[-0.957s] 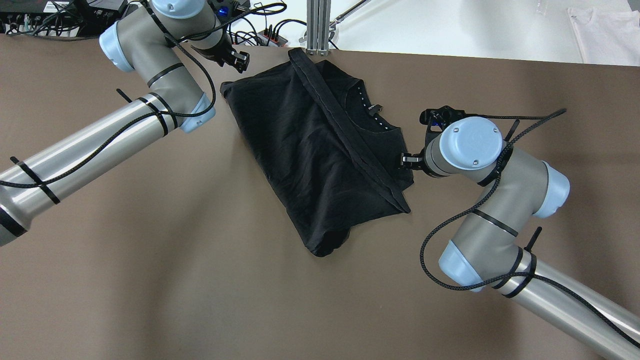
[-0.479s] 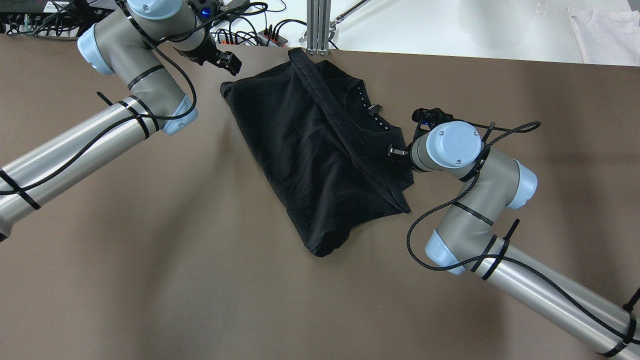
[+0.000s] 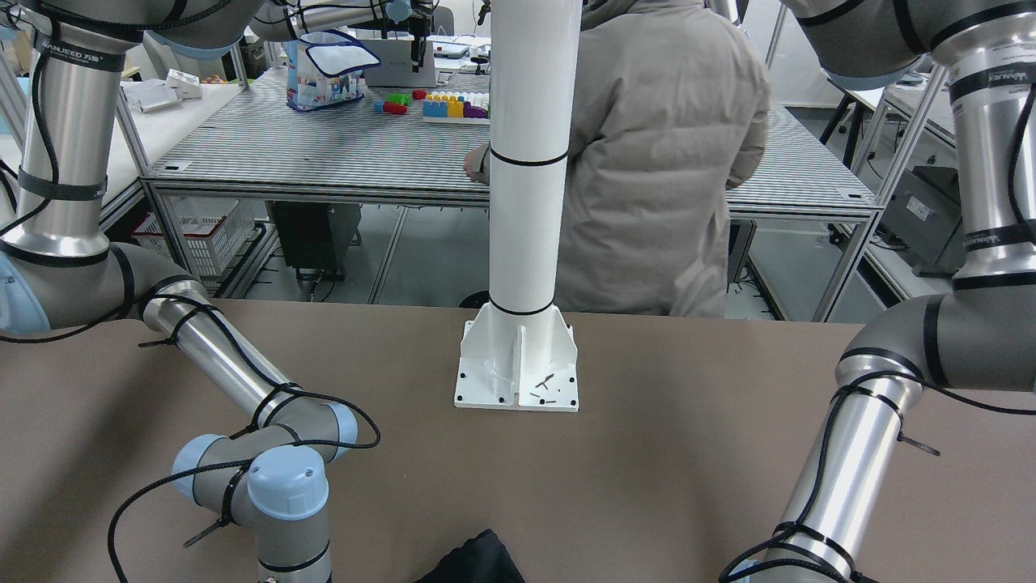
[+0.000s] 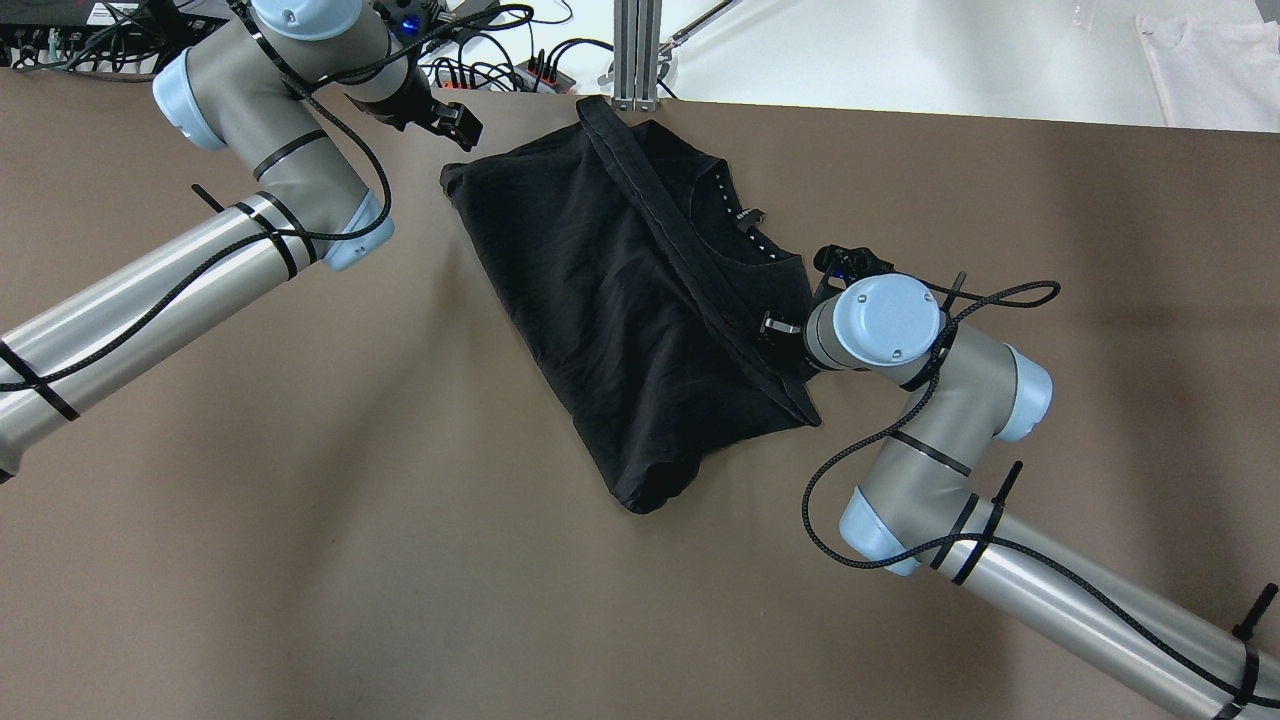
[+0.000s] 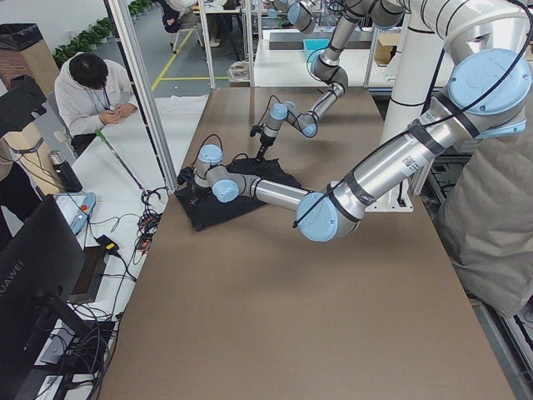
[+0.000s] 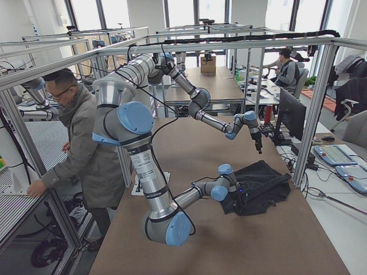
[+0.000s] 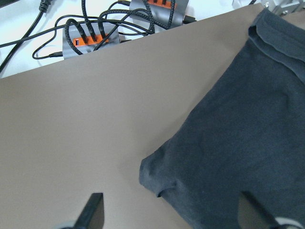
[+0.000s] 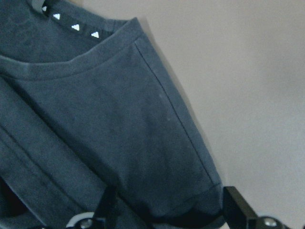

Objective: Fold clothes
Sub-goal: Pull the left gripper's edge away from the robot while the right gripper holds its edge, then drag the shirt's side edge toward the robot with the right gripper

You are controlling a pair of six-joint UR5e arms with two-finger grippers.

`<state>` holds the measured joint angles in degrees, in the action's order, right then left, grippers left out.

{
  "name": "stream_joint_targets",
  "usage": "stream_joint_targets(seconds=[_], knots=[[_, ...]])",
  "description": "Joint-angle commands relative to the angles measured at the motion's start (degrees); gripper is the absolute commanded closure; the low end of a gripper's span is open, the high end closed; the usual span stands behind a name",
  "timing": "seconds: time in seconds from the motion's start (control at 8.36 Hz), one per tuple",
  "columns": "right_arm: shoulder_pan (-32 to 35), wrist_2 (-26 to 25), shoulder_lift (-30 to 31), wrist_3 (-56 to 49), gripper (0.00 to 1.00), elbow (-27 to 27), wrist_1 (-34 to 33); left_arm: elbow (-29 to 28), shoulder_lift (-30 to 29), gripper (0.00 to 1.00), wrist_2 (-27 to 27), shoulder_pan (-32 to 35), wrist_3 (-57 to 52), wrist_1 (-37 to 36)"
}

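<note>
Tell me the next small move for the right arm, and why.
Probably lower the right gripper a little and close it on the black shirt. Its jaws stand open with a corner of the shirt lying between them, not yet pinched. The left gripper is open too, over another corner.

A brown table (image 4: 300,560) carries a white pole (image 3: 530,162) on a bolted base plate (image 3: 518,368), and a few small dark screws (image 3: 544,387) lie loose on that plate. Just behind the pole stands a person in a beige puffy coat (image 3: 655,162), back turned, beside a striped grey table (image 3: 324,154). On it, to the pole's side, are coloured blocks (image 3: 453,105) and a blue-and-white bag (image 3: 328,57). Across the brown table from the pole, grey-and-orange power strips (image 7: 90,38) hold black cables (image 7: 109,14), near an aluminium post (image 4: 637,50).
</note>
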<state>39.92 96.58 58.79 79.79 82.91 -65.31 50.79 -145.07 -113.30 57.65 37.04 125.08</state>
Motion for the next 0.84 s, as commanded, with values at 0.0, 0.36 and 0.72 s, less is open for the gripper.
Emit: stream_joint_targets(seconds=[0.0,0.36,0.72], knots=[[-0.6,0.0,1.0,0.9,0.38,0.4,0.1,0.0,0.1,0.00,0.0,-0.2,0.0,-0.1],[-0.7,0.3,1.3,1.0,0.95,1.9,-0.3,0.0,0.2,0.00,0.0,-0.2,0.0,-0.2],[-3.1,0.4,3.5,1.4,1.00,8.3,-2.5,-0.1,0.2,0.00,0.0,-0.2,0.0,-0.3]])
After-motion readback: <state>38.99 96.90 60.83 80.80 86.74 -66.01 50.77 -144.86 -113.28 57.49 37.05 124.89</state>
